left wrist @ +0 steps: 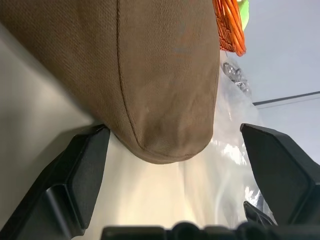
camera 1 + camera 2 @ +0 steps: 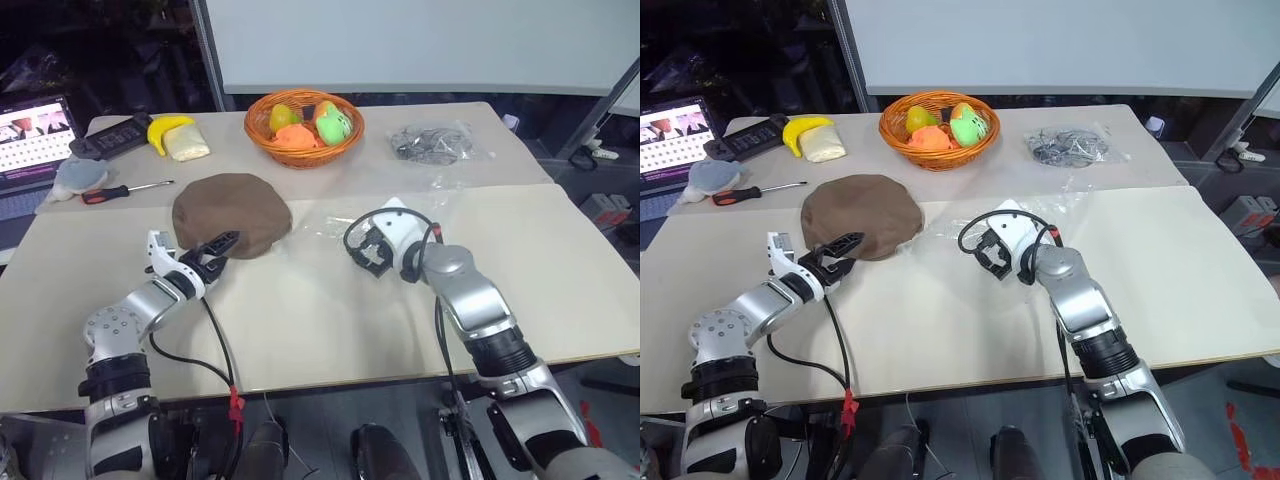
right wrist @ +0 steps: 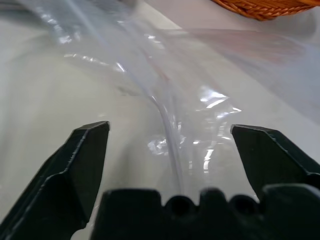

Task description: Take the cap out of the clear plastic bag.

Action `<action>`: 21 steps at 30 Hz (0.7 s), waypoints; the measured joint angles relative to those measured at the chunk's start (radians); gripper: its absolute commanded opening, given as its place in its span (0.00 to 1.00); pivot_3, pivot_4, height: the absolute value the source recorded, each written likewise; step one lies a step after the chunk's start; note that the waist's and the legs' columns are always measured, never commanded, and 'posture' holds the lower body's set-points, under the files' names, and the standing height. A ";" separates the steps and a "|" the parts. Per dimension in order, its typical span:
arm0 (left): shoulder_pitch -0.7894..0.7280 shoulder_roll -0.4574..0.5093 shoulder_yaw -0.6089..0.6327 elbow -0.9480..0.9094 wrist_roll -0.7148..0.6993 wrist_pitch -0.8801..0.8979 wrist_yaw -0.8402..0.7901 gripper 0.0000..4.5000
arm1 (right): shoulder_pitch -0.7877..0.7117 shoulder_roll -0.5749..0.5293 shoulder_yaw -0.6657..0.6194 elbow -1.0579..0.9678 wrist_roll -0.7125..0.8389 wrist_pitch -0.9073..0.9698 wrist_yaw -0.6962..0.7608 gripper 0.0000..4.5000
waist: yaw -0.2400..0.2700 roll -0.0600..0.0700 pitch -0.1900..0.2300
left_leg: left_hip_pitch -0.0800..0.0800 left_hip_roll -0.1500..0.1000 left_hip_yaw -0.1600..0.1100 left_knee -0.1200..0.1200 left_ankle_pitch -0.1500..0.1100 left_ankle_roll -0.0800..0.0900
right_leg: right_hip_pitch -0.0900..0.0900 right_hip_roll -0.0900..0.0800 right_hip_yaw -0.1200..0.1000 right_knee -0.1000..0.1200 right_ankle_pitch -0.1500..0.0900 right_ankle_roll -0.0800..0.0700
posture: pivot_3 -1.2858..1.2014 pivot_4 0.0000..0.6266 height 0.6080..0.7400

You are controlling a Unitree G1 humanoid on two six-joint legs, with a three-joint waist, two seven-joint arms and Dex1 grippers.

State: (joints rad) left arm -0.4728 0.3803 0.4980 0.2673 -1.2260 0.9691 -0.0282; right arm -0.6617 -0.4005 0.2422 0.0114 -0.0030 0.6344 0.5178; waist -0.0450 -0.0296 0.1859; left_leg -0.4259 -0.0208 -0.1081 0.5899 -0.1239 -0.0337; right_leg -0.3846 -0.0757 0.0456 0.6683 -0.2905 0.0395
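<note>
Left eye view: we see the flat round brown fabric cap at centre-left, just above our spread left gripper; our right gripper, spread too, sits over the clear crinkly plastic bag.

Matt woven cloth cap; glossy crinkled clear plastic bag.

Brown cap, clear glossy bag, orange wicker basket w/ green & orange fruit, black claws.
</note>
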 measured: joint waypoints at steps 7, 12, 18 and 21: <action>0.217 0.026 0.031 -0.256 -0.115 0.114 -0.022 1.00 | 0.020 -0.086 -0.047 -0.075 0.137 0.058 0.203 0.99 | -0.003 0.000 0.000 | -0.002 0.001 0.001 0.000 -0.001 0.000 | -0.001 0.000 0.001 -0.003 0.000 0.000 | 0.52 0.24 1.00; 0.425 0.071 0.134 -0.473 -0.187 0.091 -0.106 1.00 | 0.009 -0.086 -0.290 -0.108 0.369 0.185 0.259 0.99 | 0.003 -0.001 0.001 | -0.004 0.002 0.001 0.000 -0.001 0.000 | -0.003 0.000 0.000 -0.003 0.000 -0.001 | 0.52 0.24 1.00; 0.527 0.079 0.270 -0.507 0.035 -0.168 -0.031 1.00 | -0.086 -0.012 -0.626 0.022 0.574 0.261 0.108 0.99 | 0.017 -0.001 0.000 | -0.001 0.003 0.002 0.000 -0.001 0.000 | -0.001 0.000 0.000 -0.005 0.001 -0.002 | 0.52 0.24 1.00; 0.535 0.031 0.243 -0.485 0.262 -0.332 0.049 1.00 | -0.109 0.042 -0.660 0.201 0.490 0.157 -0.105 0.99 | 0.027 -0.002 0.000 | -0.002 0.003 0.003 0.000 -0.001 0.000 | -0.002 0.000 0.001 -0.005 0.001 -0.003 | 0.52 0.24 1.00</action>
State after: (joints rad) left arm 0.0624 0.4112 0.7409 -0.2172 -0.9638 0.6368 0.0211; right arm -0.7707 -0.3589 -0.4182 0.2126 0.4873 0.7910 0.4127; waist -0.0180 -0.0312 0.1857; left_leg -0.4281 -0.0182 -0.1049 0.5898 -0.1249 -0.0334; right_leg -0.3867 -0.0758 0.0466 0.6634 -0.2897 0.0368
